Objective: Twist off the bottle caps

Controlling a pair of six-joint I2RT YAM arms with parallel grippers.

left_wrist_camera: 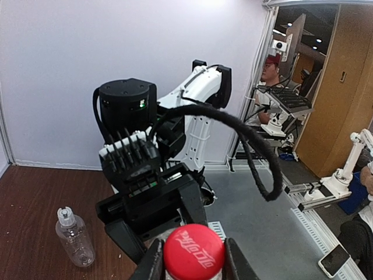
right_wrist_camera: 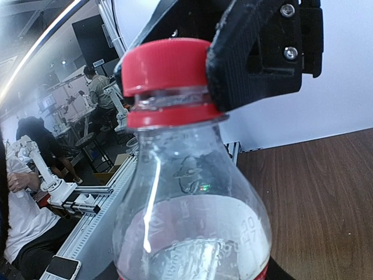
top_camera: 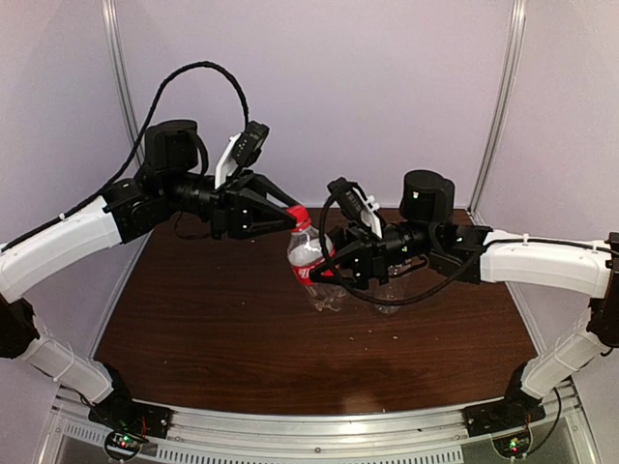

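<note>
The small slim bottle (top_camera: 309,259) with a red label is held tilted over the table, and its clear shoulder (right_wrist_camera: 192,221) fills the right wrist view. My right gripper (top_camera: 327,273) is shut on its body from the right. The red cap (left_wrist_camera: 193,254) sits on its neck, and my left gripper (left_wrist_camera: 194,263) is shut on it, one finger pressed against each side. From the right wrist, a left finger (right_wrist_camera: 256,64) covers the red cap's (right_wrist_camera: 166,64) right side. The wider clear bottle (left_wrist_camera: 74,236) stands upright on the table with its white cap (left_wrist_camera: 65,214) on, apart from both grippers.
The wider bottle (top_camera: 389,295) stands just under my right arm and its cable. The brown table (top_camera: 213,329) ends at a metal rail (top_camera: 319,425) at the near side. A black cable loop (left_wrist_camera: 262,157) hangs beside my right arm.
</note>
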